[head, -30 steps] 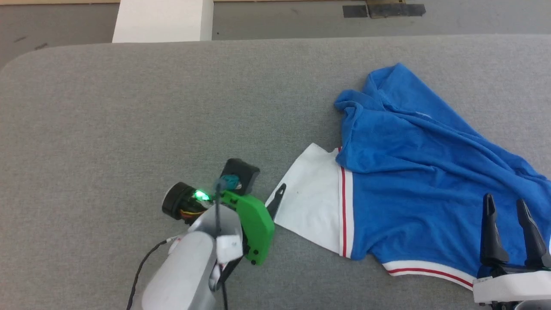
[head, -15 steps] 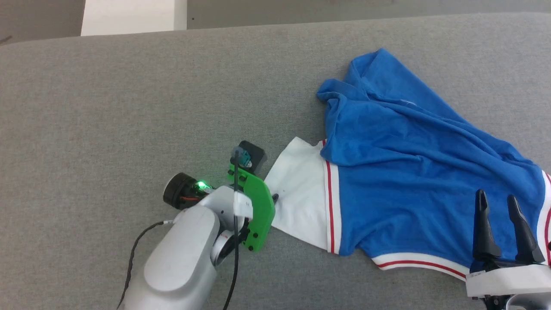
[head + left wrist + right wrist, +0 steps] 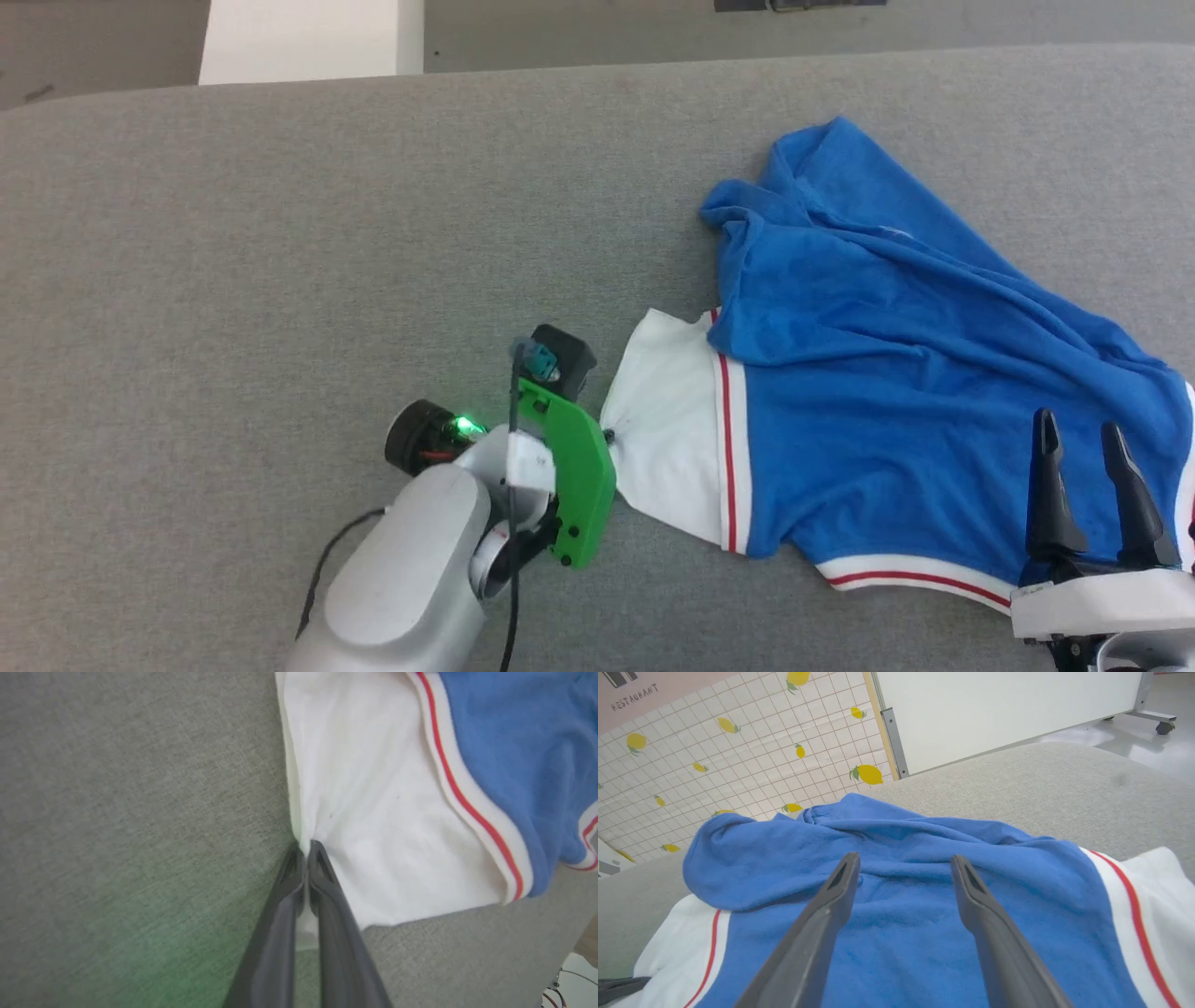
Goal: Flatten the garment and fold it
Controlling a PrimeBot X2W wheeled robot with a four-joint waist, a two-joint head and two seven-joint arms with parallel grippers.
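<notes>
At the tips of the left hand (image 3: 609,436), the two long dark fingers have just snapped together on the outer edge of the white sleeve (image 3: 667,429) of the royal-blue jersey T-shirt (image 3: 887,392). The left wrist camera shows it plainly: the fingers meet at the hem, and the white cloth gathers into small folds that fan away from the pinch. A second ago that hand stood wide, one dark finger held above the grey felt-covered table (image 3: 280,233) just beside the sleeve, and the cloth was flat. Half a second ago it had slid in against the hem but had not closed. So the grab is made, and I'd judge the flattening can start from here, with this sleeve drawn out away from the shirt's body to spread it.

Beyond that pinch the shirt lies rumpled on the table, its blue body heaped in ridges and one flap folded over the top of the sleeve's red stripe. Nothing is flat yet and no fold is begun.

The right hand (image 3: 1074,429) hangs with its fingers apart over the blue cloth just past the red-and-white striped hem band (image 3: 915,576), holding nothing, the same as a second ago. The shirt's lie looks unchanged; the slight shift of the whole picture is the head camera moving.
</notes>
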